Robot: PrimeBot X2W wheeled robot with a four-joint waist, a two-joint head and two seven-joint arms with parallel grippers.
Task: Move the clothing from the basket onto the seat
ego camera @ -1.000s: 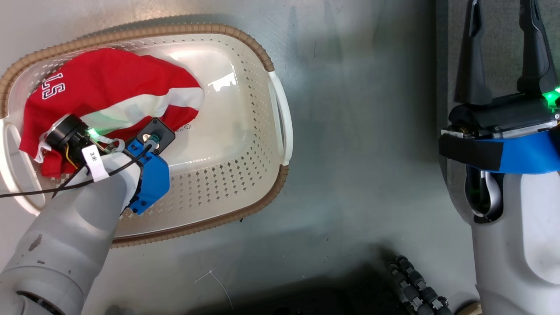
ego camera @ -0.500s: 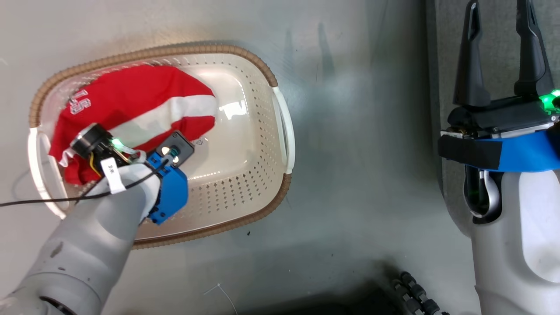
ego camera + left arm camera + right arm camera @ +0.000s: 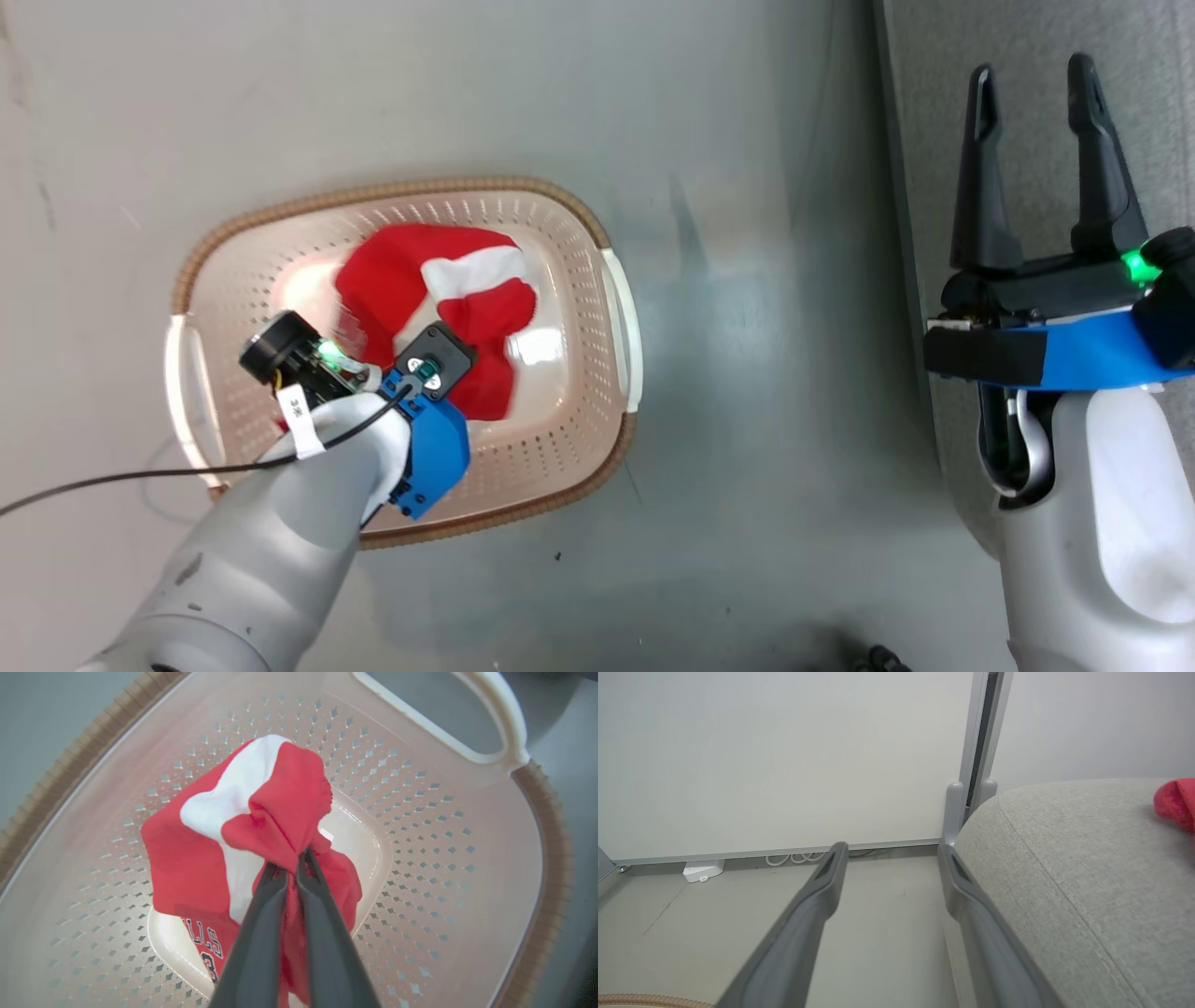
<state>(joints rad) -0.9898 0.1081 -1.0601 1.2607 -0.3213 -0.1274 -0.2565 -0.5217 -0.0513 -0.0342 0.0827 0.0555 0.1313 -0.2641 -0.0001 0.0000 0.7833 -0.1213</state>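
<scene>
Red clothing (image 3: 280,812) pinched in left gripper (image 3: 293,861).

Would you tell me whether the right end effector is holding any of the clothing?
No, the right end effector is open, and bare floor shows between its two fingers, with no fabric there.

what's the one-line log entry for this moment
left tool: shut on clothing | clothing: bunched, over basket | right tool: open, empty, by seat
</scene>
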